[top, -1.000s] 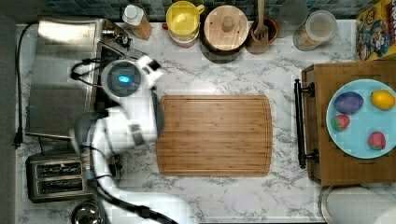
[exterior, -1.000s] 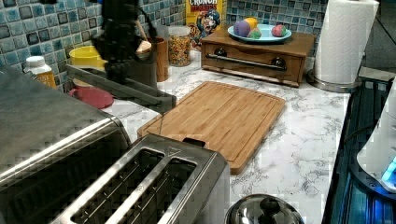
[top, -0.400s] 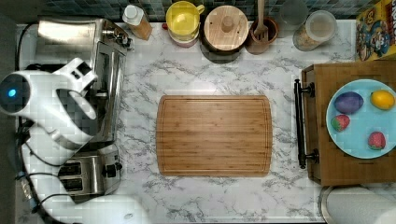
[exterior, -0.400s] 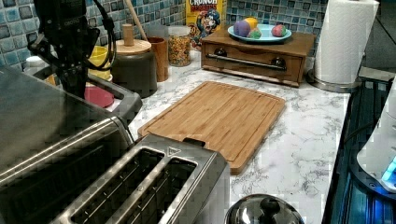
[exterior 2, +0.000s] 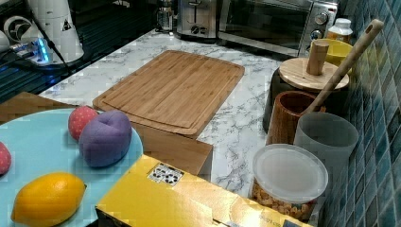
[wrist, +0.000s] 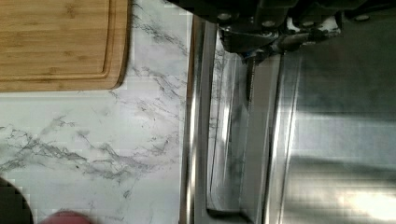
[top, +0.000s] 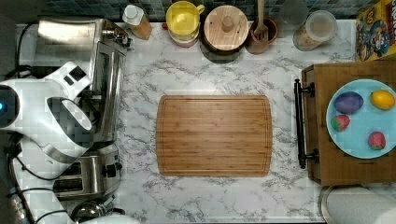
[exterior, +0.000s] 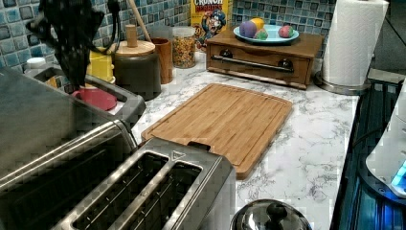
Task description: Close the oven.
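Note:
The oven (top: pixel 70 46) is a boxy steel one at the top view's left, and its glass door (top: pixel 108 91) stands steep, close to the body. In the right view the oven (exterior 2: pixel 276 21) looks almost shut. The wrist view shows the bar handle (wrist: pixel 190 121) beside the glass door (wrist: pixel 231 140), with the steel top (wrist: pixel 341 140) behind. My white arm (top: pixel 46 116) reaches over the oven's top. My dark gripper (exterior: pixel 74 72) hangs above the door's upper edge (exterior: pixel 122 98) in the left view, and the gripper (wrist: pixel 266 32) sits just over the door in the wrist view.
A two-slot toaster (top: pixel 86 175) stands close beside the oven. A bamboo cutting board (top: pixel 214 135) lies mid-counter. Jars, a yellow cup (top: pixel 183 18) and a lidded crock (top: pixel 226 21) line the back wall. A wooden box (top: pixel 322 140) carries a plate of fruit.
The oven door has swung up from lying flat to nearly upright. My arm moved toward the top view's left, from over the open door to over the oven's body.

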Action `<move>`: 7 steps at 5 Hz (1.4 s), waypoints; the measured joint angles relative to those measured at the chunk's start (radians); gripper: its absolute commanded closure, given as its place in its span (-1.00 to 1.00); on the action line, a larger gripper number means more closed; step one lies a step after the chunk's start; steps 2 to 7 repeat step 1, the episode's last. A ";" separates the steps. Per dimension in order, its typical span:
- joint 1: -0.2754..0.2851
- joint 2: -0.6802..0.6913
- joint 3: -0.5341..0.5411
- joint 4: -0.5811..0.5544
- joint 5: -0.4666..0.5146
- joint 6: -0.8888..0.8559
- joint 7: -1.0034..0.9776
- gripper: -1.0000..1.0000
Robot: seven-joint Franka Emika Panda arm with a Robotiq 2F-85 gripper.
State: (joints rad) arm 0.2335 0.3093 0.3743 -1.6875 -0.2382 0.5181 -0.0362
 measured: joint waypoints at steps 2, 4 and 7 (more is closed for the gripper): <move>-0.007 -0.022 0.014 0.086 0.088 -0.164 -0.056 1.00; -0.007 -0.022 0.014 0.086 0.088 -0.164 -0.056 1.00; -0.007 -0.022 0.014 0.086 0.088 -0.164 -0.056 1.00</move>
